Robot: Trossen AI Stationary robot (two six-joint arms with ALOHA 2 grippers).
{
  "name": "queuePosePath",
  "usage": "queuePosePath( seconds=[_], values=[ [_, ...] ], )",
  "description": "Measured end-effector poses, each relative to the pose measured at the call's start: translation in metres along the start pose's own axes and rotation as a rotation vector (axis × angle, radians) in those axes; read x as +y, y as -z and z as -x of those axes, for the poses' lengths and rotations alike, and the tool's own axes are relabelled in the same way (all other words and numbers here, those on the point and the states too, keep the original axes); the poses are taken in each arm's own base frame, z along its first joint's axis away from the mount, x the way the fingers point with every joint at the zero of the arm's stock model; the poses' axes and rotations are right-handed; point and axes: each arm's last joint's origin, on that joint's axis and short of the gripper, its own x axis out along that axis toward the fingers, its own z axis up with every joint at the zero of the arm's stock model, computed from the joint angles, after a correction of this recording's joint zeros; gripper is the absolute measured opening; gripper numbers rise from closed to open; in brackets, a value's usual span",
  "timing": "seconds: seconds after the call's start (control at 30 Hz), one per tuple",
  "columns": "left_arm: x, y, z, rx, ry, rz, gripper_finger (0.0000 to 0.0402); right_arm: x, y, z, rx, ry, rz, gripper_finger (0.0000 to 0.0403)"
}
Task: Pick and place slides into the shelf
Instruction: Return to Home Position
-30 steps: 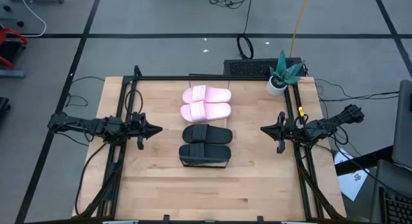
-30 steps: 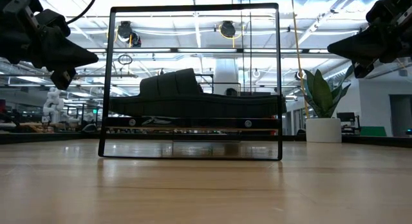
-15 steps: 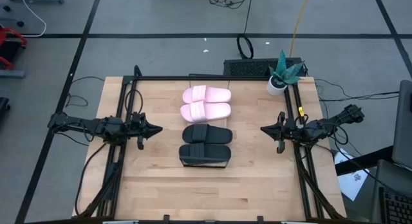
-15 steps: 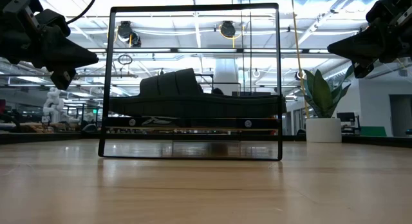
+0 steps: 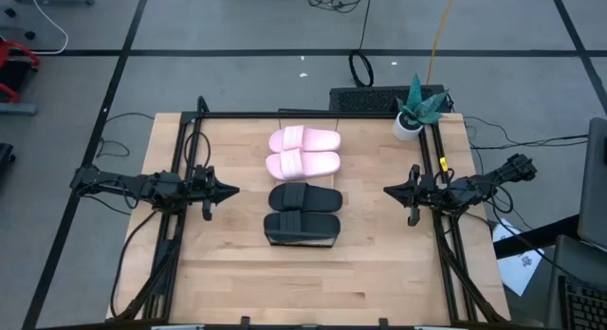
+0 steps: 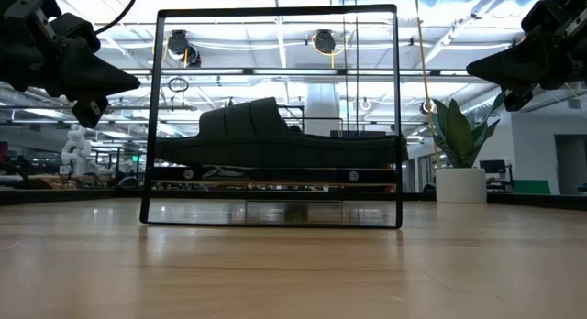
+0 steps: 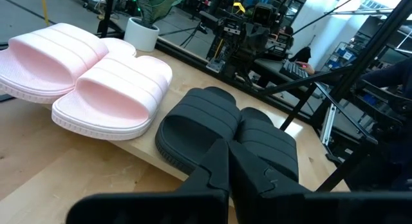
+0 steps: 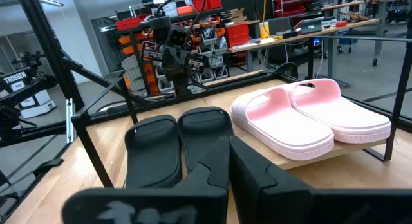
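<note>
All the slides lie side by side on the shelf (image 8: 325,165), a light wood rack down the middle of the table; its black wire end frame (image 6: 158,117) fills the low view. The pink pair (image 5: 303,151) lies toward the far end, soles on the planks. The black pair (image 5: 303,213) lies toward the near end. My left gripper (image 5: 233,190) hovers shut above the table, left of the shelf, pointing at the black pair (image 7: 225,124). My right gripper (image 5: 386,190) hovers shut to the right of the shelf, facing the same pair (image 8: 177,143).
A potted plant (image 5: 413,110) stands at the table's far right corner. Black frame rails (image 5: 180,169) run along the table's left and right sides under the arms. Bare tabletop (image 5: 313,283) lies near the front edge and between each gripper and the shelf.
</note>
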Motion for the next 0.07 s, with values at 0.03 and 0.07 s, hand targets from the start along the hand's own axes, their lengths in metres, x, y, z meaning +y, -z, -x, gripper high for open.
queuePosePath(
  seconds=[0.03,0.07],
  values=[
    [0.0000,0.0000,0.0000,0.000,0.000,0.000,0.0003,0.0000,0.0000,0.0000,0.000,0.000,0.000,0.0000],
    [0.0000,0.0000,0.0000,0.000,0.000,0.000,0.0006,0.0000,0.0000,0.0000,0.000,0.000,0.000,0.0000]
  ],
)
